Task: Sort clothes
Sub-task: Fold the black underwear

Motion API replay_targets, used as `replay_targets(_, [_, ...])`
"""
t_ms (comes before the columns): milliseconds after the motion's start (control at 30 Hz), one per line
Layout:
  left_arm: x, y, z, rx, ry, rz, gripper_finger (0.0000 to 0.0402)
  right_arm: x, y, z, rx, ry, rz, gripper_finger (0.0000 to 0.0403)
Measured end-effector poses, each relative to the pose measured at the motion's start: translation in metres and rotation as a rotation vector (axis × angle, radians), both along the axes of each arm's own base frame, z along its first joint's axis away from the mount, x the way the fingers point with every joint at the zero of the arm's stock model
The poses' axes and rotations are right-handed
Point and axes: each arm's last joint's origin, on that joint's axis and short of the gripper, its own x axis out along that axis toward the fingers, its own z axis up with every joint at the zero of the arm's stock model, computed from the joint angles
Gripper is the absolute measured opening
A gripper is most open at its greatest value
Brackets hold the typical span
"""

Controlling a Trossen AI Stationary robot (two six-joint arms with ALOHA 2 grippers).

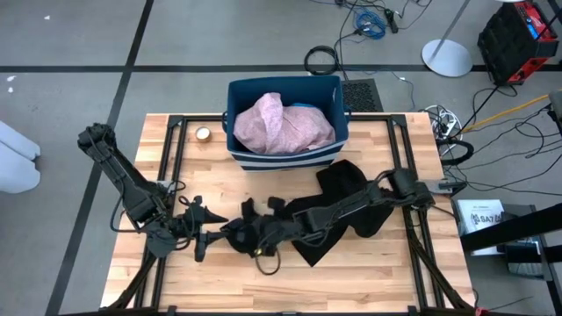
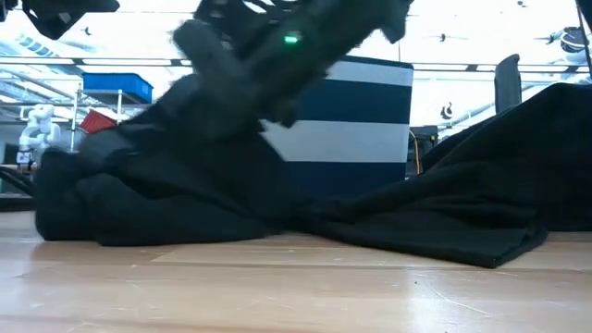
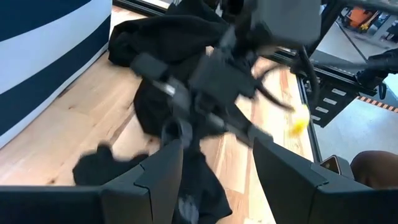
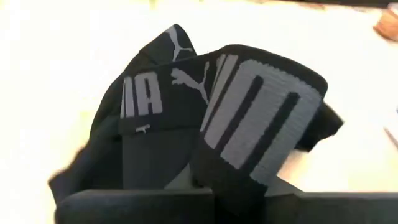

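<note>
Underwear point(image 4: 249, 118), black, logo-banded, mid-table beside black garment point(image 1: 347, 206), pinched in closed right gripper point(image 1: 250, 235), likely for lifting toward bin point(image 1: 285, 96); left gripper point(image 1: 204, 230) half open, empty, close by.

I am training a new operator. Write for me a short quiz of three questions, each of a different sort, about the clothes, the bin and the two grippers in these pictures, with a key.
1. True or false: the pale pink garment lies inside the dark blue bin.
2. Multiple choice: what is the right gripper shut on? A) a teal shirt B) black underwear with grey lettering C) the bin's rim
3. Fill in: the left gripper waits beside the black clothes with its fingers ____.

Key: 1 true; 2 B; 3 open.
</note>
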Motion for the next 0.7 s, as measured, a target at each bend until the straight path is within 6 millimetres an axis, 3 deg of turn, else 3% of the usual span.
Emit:
replay_targets(200, [0.000, 0.000, 0.001, -0.008, -0.004, -0.003, 0.0206, 0.033, 0.016, -0.031, 0.004, 0.073, 0.053, 0.0005])
replay_targets(300, [0.000, -0.001, 0.000, -0.011, 0.001, -0.012, 0.0206, 0.042, 0.018, -0.037, -0.009, 0.113, 0.052, 0.0023])
replay_targets(700, [0.000, -0.001, -0.001, 0.017, 0.017, -0.033, 0.0206, 0.044, 0.023, -0.041, -0.009, 0.165, 0.105, 0.0185])
